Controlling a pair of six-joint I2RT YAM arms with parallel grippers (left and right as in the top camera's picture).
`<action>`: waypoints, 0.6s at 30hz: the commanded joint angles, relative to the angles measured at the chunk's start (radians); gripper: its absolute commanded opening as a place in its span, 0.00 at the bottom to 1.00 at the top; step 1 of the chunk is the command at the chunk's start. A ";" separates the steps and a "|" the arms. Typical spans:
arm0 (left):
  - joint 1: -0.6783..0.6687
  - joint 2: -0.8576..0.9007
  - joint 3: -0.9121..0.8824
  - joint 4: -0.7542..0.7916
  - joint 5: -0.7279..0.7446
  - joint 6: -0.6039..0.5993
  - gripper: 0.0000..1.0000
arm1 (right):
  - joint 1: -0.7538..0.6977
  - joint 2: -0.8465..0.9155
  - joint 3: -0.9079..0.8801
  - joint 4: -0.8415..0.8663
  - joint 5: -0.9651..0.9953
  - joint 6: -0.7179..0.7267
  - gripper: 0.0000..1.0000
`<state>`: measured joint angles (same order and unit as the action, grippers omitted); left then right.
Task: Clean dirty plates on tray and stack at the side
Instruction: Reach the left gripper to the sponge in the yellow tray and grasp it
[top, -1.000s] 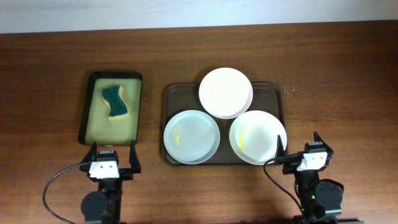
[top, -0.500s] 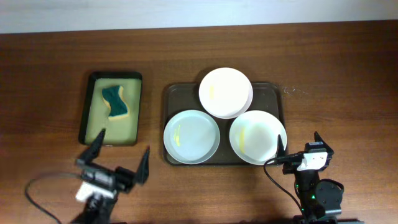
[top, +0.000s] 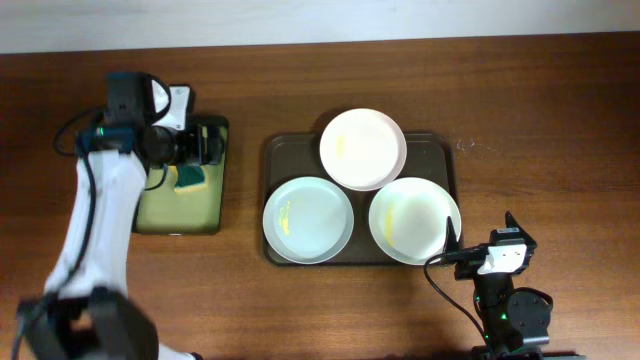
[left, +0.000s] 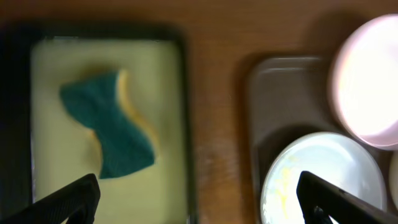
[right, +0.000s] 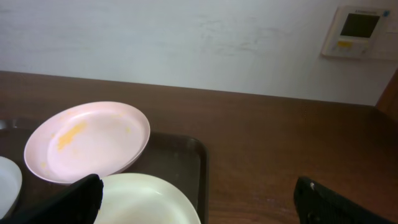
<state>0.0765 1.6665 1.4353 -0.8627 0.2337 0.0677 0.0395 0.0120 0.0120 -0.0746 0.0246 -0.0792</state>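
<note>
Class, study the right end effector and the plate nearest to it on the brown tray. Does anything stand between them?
Nothing visible does. The right end effector sits open just off the near right corner of the tray. The nearest plate lies ahead and to the left of it and shows between its fingers in the right wrist view.

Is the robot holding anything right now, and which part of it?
Nothing is held. The left gripper hangs open above the sponge, and the right gripper is open and empty too.
</note>
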 joint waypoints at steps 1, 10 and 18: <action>0.074 0.201 0.133 -0.080 -0.021 -0.079 0.99 | 0.005 -0.006 -0.006 -0.005 0.014 0.005 0.98; 0.103 0.472 0.132 -0.003 -0.021 -0.109 0.99 | 0.005 -0.006 -0.006 -0.005 0.014 0.005 0.98; 0.102 0.514 0.132 0.025 -0.217 -0.109 0.99 | 0.005 -0.006 -0.006 -0.005 0.014 0.005 0.98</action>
<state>0.1715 2.1441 1.5604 -0.8444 0.1249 -0.0315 0.0395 0.0120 0.0120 -0.0746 0.0261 -0.0788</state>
